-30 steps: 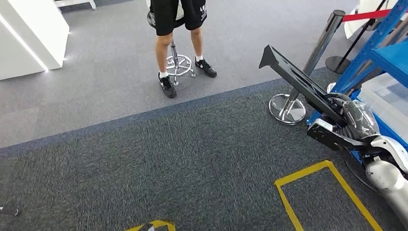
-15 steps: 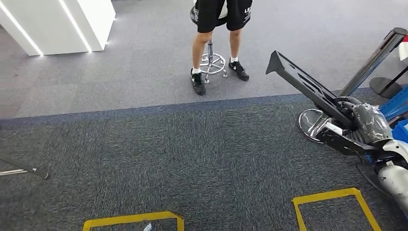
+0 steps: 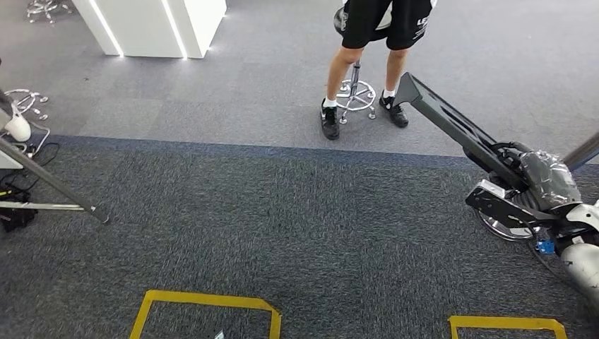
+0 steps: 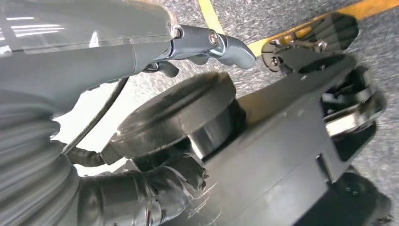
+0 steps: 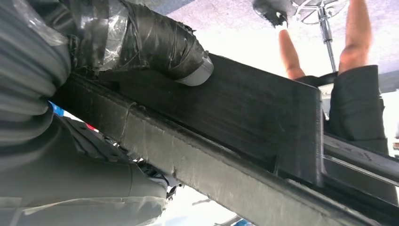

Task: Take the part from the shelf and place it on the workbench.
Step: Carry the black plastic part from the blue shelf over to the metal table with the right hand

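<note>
Carrying is the step in hand: the head view shows one long black part [image 3: 452, 123] gripped by the right hand [image 3: 526, 180] at the picture's right side, its free end angled up and forward over the dark carpet [image 3: 282, 233]. One person [image 3: 367, 56] stands ahead beside one stool [image 3: 355, 88], with the part's tip close to their feet in this view. Two yellow floor markings [image 3: 205, 311] lie near the lower edge. Part of a workbench's metal frame is visible at the left edge.

The left wrist view shows the left hand [image 4: 207, 44] close to a dark disk and plate, with carpet at the edges; whether its fingers are apart or curled, I cannot tell.

The right wrist view shows the right hand's taped fingers [image 5: 160, 42] clamped on the part's dark beam.

Judgement: keep the grip firm, hold the long end level and clear of the person while walking and turning.
</note>
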Robot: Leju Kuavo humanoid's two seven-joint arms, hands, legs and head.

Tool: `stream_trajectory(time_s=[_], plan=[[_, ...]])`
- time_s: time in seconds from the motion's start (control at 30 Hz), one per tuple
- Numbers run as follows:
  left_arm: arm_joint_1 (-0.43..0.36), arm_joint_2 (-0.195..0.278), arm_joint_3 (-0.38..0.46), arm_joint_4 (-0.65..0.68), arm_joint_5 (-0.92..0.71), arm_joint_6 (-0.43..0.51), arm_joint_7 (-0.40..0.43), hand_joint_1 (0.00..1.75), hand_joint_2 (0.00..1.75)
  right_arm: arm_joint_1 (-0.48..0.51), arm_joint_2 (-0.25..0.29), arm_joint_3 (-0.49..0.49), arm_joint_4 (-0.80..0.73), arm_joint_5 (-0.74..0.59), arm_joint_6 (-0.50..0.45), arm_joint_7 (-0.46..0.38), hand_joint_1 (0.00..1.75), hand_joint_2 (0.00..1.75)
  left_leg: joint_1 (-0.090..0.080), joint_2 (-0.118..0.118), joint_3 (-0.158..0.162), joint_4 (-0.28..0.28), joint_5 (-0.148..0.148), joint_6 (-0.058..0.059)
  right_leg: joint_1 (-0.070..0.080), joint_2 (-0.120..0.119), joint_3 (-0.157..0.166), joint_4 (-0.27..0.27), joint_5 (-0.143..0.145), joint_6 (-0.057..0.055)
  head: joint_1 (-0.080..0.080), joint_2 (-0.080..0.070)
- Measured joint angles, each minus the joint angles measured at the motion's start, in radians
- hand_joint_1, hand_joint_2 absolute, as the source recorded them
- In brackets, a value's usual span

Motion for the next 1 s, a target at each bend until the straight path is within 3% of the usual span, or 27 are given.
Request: stream_trajectory(time_s=[0.07,0.1,0.17,0.23,0.3,0.33,0.37,0.43,0.5,0.57,0.6,0.67,0.73,0.8,0.83,0.9,0.97,1.0], plan=[[0.003,0.003,0.000,0.000,-0.001,0.002,0.000,0.00,1.75,0.003,-0.001,-0.002,0.000,0.000,0.000,0.000,1.75,1.75,-0.003,-0.024,0.003,-0.012,0.006,0.012,-0.001,-0.018,0.006,-0.008,-0.001,0.012,0.000,0.000],[0.006,0.004,0.000,0.000,-0.001,0.003,0.000,0.00,1.75,0.005,-0.001,-0.002,0.000,-0.001,0.001,0.000,1.75,1.75,-0.002,-0.036,0.009,-0.022,0.011,0.019,-0.003,-0.009,0.008,-0.006,-0.007,0.016,0.001,0.000],[0.007,0.006,0.000,0.000,-0.003,0.006,0.000,0.00,1.75,0.008,-0.003,-0.004,0.000,-0.001,0.001,-0.001,1.75,1.75,0.002,-0.057,0.023,-0.041,0.020,0.034,-0.006,0.044,-0.014,0.050,-0.043,0.018,0.003,0.000],[0.004,0.005,-0.001,0.000,-0.004,0.008,0.000,0.00,1.75,0.009,-0.005,-0.006,0.001,-0.003,0.002,-0.001,1.75,1.75,0.001,-0.079,0.027,-0.043,0.021,0.042,-0.004,0.098,-0.077,0.174,-0.097,0.016,0.005,0.000],[0.001,0.005,-0.003,0.000,-0.007,0.008,0.003,0.00,1.75,0.014,-0.007,-0.007,0.001,-0.008,0.004,-0.001,1.75,1.75,-0.001,-0.107,0.027,-0.038,0.019,0.045,-0.002,0.111,-0.129,0.256,-0.109,0.016,0.005,0.000],[0.001,0.005,-0.005,0.000,-0.010,0.007,0.005,0.00,1.75,0.016,-0.007,-0.007,0.002,-0.010,0.006,-0.001,1.75,1.75,-0.002,-0.121,0.027,-0.033,0.016,0.045,-0.002,0.113,-0.130,0.244,-0.086,0.016,0.005,0.000],[0.001,0.004,-0.008,0.000,-0.012,0.006,0.007,0.00,1.75,0.017,-0.008,-0.008,0.002,-0.012,0.007,-0.001,1.75,1.75,-0.002,-0.136,0.028,-0.027,0.013,0.045,-0.002,0.118,-0.113,0.194,-0.047,0.015,0.005,0.000],[0.001,0.003,-0.013,0.000,-0.015,0.002,0.009,0.00,1.75,0.017,-0.010,-0.011,0.002,-0.012,0.010,-0.001,1.75,1.75,-0.002,-0.164,0.022,-0.011,0.006,0.040,-0.006,0.160,-0.063,0.069,0.014,0.012,0.005,0.000],[0.000,0.002,-0.017,0.000,-0.016,-0.001,0.010,0.00,1.75,0.017,-0.012,-0.015,0.001,-0.012,0.012,-0.001,1.75,1.75,0.001,-0.191,0.008,-0.001,0.005,0.031,-0.006,0.190,-0.038,0.013,0.025,0.010,0.004,0.000],[0.002,0.002,-0.019,0.000,-0.016,-0.002,0.011,0.00,1.75,0.017,-0.013,-0.018,0.001,-0.012,0.013,-0.001,1.75,1.75,0.006,-0.218,-0.002,-0.002,0.009,0.019,-0.004,0.170,-0.034,0.006,0.025,0.004,0.005,0.000],[0.003,0.003,-0.020,0.000,-0.016,-0.002,0.011,0.00,1.75,0.016,-0.013,-0.019,0.001,-0.012,0.014,-0.002,1.75,1.75,0.005,-0.213,-0.004,0.001,0.008,0.014,-0.005,0.156,-0.030,-0.001,0.028,-0.002,0.005,0.000],[0.003,0.003,-0.021,0.000,-0.016,-0.002,0.011,0.00,1.75,0.015,-0.012,-0.020,0.000,-0.012,0.014,-0.002,1.75,1.75,0.003,-0.158,-0.026,0.044,-0.018,0.002,-0.007,0.126,-0.017,-0.017,0.033,-0.013,0.001,0.000],[0.000,0.003,-0.022,0.000,-0.016,-0.002,0.011,0.00,1.75,0.013,-0.011,-0.022,-0.002,-0.012,0.014,-0.003,1.75,1.75,0.010,-0.089,-0.080,0.151,-0.067,-0.009,-0.002,0.099,-0.008,-0.023,0.032,-0.019,-0.004,0.000],[-0.002,0.001,-0.023,0.000,-0.016,-0.002,0.011,0.00,1.75,0.011,-0.011,-0.024,-0.002,-0.012,0.014,-0.004,1.75,1.75,0.022,-0.068,-0.129,0.236,-0.088,-0.017,0.001,0.069,-0.004,-0.023,0.027,-0.019,-0.005,0.000],[-0.002,0.000,-0.023,0.000,-0.016,-0.002,0.011,0.00,1.75,0.011,-0.011,-0.024,-0.002,-0.012,0.014,-0.004,1.75,1.75,0.027,-0.064,-0.131,0.234,-0.075,-0.020,0.001,0.055,-0.001,-0.023,0.024,-0.018,-0.005,0.000],[-0.002,-0.001,-0.024,0.000,-0.017,-0.001,0.011,0.00,1.75,0.010,-0.010,-0.024,-0.002,-0.012,0.013,-0.004,1.75,1.75,0.033,-0.042,-0.081,0.135,-0.016,-0.023,0.001,0.028,0.007,-0.023,0.018,-0.012,-0.006,0.000],[-0.002,-0.002,-0.024,0.000,-0.019,0.001,0.011,0.00,1.75,0.006,-0.010,-0.025,-0.002,-0.012,0.013,-0.005,1.75,1.75,0.023,0.002,-0.026,0.026,0.018,-0.019,0.005,0.004,0.013,-0.022,0.010,-0.002,-0.005,0.000],[-0.002,-0.002,-0.024,0.000,-0.019,0.002,0.011,0.00,1.75,0.005,-0.011,-0.026,-0.002,-0.011,0.013,-0.005,1.75,1.75,0.017,0.014,-0.014,0.001,0.019,-0.013,0.007,-0.006,0.016,-0.022,0.007,0.003,-0.005,0.000]])
